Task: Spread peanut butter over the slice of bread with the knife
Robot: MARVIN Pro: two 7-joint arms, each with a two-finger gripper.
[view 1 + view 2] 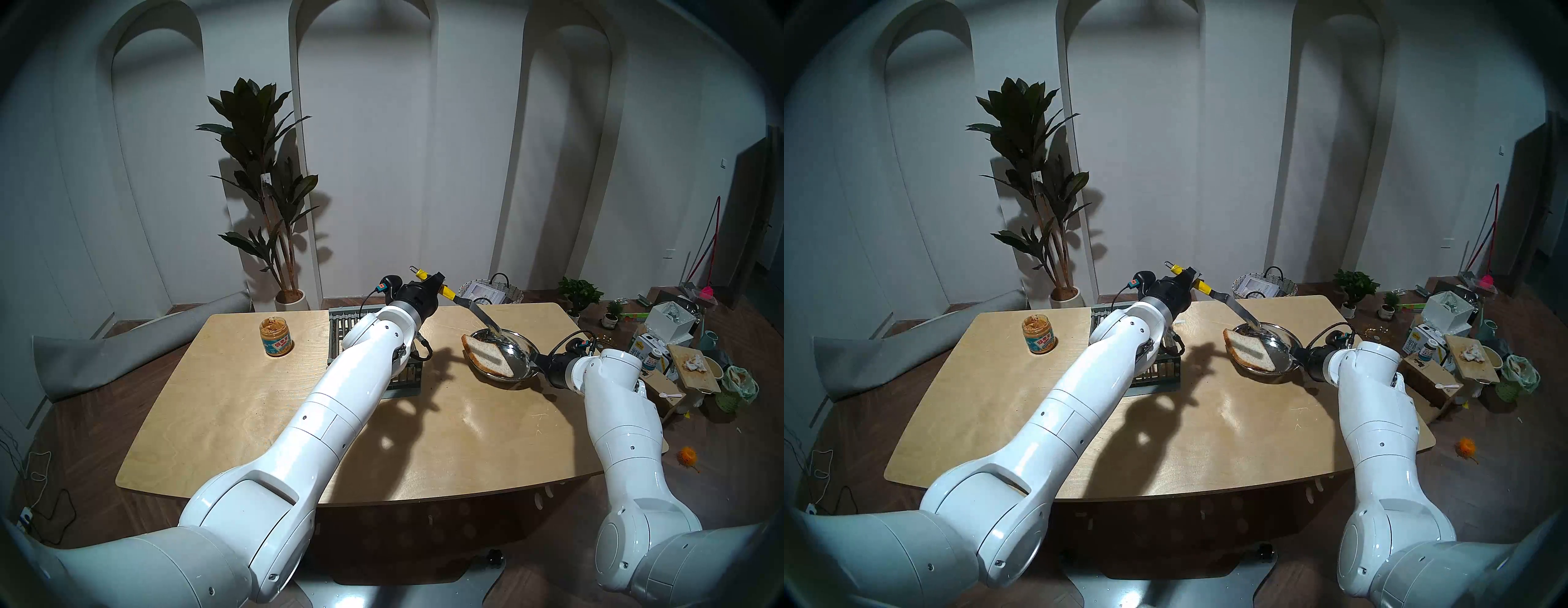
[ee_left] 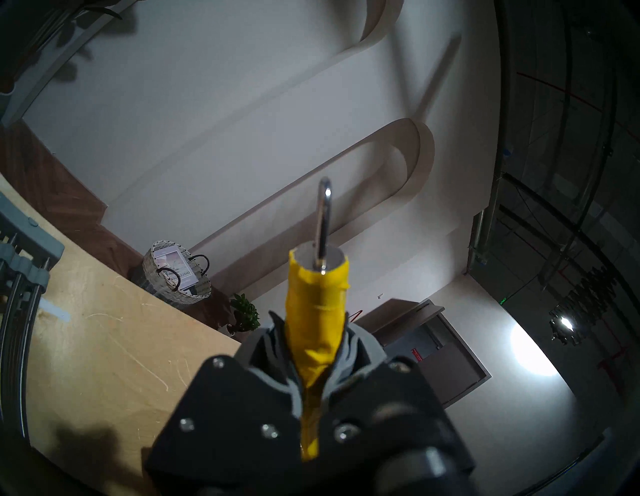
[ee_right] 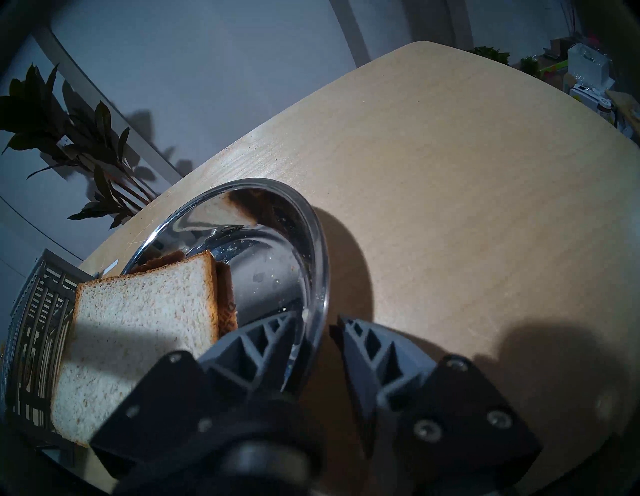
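Observation:
The slice of bread [image 1: 488,356] [image 1: 1248,350] [image 3: 138,329] leans on the left side of a steel dish [image 1: 515,354] [image 1: 1282,339] [image 3: 318,263], overhanging its rim. My left gripper [image 1: 437,283] [image 1: 1191,276] [image 2: 313,329] is shut on the knife [image 1: 481,314] [image 1: 1240,312] [image 2: 317,304] by its yellow handle. The blade slopes down to the dish's far rim, with a pale smear at its tip. My right gripper [image 1: 536,361] [image 1: 1297,356] [image 3: 317,317] straddles the dish's near-right rim, one finger inside and one outside with a small gap. The peanut butter jar [image 1: 278,337] [image 1: 1038,334] stands open at the table's far left.
A grey slatted rack [image 1: 339,327] [image 3: 38,311] lies under my left forearm, left of the dish. A wicker basket [image 1: 492,291] [image 2: 176,277] sits on the floor behind the table. Boxes and pots [image 1: 670,339] crowd the floor to the right.

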